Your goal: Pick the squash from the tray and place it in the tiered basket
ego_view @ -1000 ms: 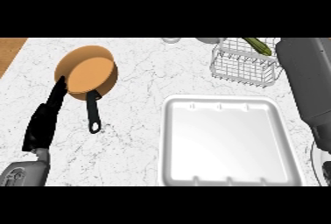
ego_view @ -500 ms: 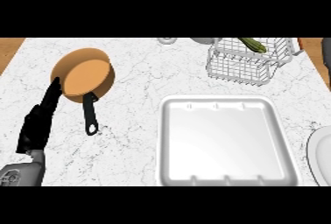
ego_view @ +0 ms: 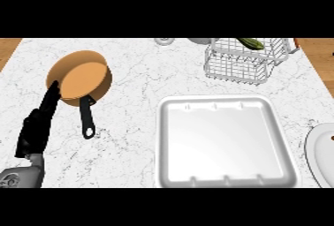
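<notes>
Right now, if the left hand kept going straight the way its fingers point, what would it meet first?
The left hand points up and slightly right, fingers straight. Its tips already show against the rim of the orange pan, so the pan would be first, though the view cannot settle whether the hand is level with it or above it.

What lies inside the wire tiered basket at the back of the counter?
A green squash lies in the top tier of the tiered basket, near its back rim. The lower tier shows only wire; the picture's upper edge cuts off the squash's far end.
</notes>
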